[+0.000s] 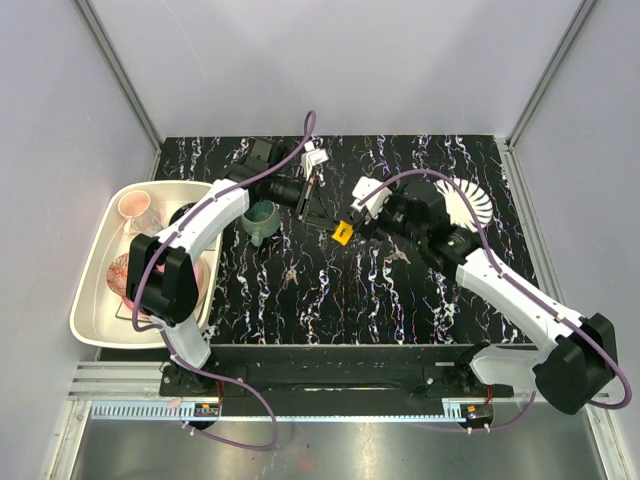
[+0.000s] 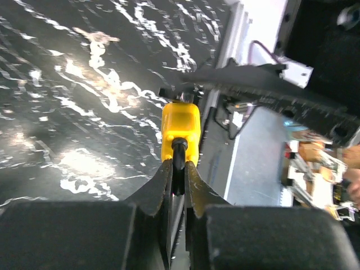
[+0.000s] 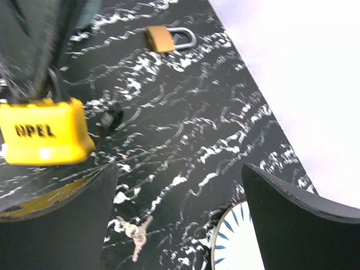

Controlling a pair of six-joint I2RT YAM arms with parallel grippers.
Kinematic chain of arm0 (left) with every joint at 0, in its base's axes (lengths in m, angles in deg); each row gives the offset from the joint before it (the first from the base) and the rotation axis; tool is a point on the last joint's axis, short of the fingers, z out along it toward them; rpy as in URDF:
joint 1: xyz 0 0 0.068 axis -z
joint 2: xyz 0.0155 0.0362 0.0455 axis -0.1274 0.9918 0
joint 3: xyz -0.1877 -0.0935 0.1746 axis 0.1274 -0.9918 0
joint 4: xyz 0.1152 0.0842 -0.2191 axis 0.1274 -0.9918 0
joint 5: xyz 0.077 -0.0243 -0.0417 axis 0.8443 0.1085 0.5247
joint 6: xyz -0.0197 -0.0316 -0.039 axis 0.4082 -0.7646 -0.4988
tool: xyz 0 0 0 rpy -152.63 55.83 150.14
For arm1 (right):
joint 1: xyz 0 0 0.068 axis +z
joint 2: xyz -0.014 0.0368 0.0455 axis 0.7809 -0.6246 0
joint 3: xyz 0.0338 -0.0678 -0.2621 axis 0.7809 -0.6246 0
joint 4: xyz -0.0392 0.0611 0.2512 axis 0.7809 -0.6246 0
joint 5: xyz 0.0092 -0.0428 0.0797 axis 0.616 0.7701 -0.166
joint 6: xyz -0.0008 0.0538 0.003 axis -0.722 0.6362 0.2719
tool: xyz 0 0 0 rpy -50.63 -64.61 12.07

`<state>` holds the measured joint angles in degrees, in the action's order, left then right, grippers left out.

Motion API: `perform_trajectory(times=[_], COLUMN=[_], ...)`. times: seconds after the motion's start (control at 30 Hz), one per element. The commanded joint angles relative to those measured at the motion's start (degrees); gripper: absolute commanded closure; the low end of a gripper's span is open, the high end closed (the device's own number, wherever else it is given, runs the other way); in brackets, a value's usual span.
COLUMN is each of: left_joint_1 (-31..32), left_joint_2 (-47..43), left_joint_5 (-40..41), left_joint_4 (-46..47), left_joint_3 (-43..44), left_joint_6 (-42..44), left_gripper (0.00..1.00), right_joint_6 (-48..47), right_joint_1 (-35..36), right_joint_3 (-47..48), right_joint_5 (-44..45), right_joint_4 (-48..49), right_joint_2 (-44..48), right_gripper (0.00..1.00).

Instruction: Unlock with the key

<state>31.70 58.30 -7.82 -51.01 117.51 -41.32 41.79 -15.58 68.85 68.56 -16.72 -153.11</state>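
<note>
**While the lock hangs gripped, we cannot tell whether the key sits in it**

As far as these views let us judge, we are late in the job. Our black marbled table [image 1: 300, 290] carries everything. Well apart to the left of the yellow padlock [image 1: 342, 233] sits a cream tray [image 1: 88, 300] of dishes. Near the padlock on its right lies a fan-patterned plate [image 1: 470, 205].

Our left gripper [image 2: 178, 163] is pinched almost closed on the padlock's black shackle [image 2: 179, 149] and holds the yellow body off the table. Our right gripper [image 3: 177, 174] stands spread wide just beside the padlock, on its plate side, with nothing between its fingers.

A brass padlock [image 3: 160, 39] lies flat on the table, well apart from the yellow one. Something small and pale [image 3: 135, 233] shows on the table near the yellow padlock, toward the plate; we cannot tell whether it is a key bunch. A dark stub [image 2: 181, 91] shows at the padlock's underside; we cannot tell whether it is a key.

We judge that the lock is presented and steadied. Setting the padlock down remains.
</note>
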Motion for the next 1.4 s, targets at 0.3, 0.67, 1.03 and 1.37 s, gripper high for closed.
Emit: perform_trajectory(times=[0.3, 0.67, 1.03, 1.37], left_joint_1=[-0.7, 3.3, 6.5, 8.1], left_joint_2=[6.0, 14.0, 18.2, 19.0], left_joint_5=[30.8, 56.2, 64.5, 66.8], left_joint_4=[-6.7, -10.7, -10.7, -10.7], left_joint_3=[9.6, 14.4, 16.2, 16.2], left_joint_6=[10.7, 10.7, 10.0, 10.3], left_gripper=[1.00, 1.00, 1.00, 0.81], right_joint_6=[-2.4, -0.6, 0.6, 1.0], right_joint_1=[-8.9, -9.1, -9.1, -9.1], right_joint_3=[-5.9, -6.9, -6.9, -6.9], right_joint_5=[10.5, 17.4, 16.4, 15.8], right_joint_4=[0.0, -3.4, -5.1, -5.0], right_joint_2=[3.9, 2.0, 1.1, 0.2], right_gripper=[0.03, 0.03, 0.04, 0.04])
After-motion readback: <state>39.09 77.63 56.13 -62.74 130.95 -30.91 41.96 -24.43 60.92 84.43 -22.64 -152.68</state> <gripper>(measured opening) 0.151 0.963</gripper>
